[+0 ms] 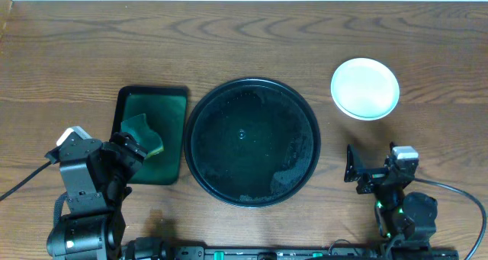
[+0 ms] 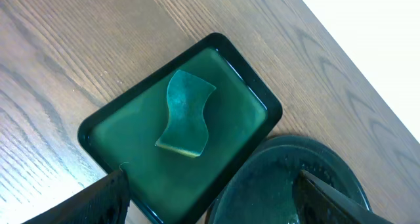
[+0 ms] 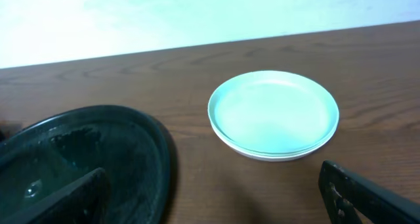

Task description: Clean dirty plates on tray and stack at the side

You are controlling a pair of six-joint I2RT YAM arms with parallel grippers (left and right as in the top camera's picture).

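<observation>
On green tray, sponge; beside black tray, stacked plates.

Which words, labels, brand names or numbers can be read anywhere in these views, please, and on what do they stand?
None can be read. The stacked plates, the black tray, the green tray, the sponge and the wooden table are all plain. The left arm and right arm show no legible marking.
</observation>
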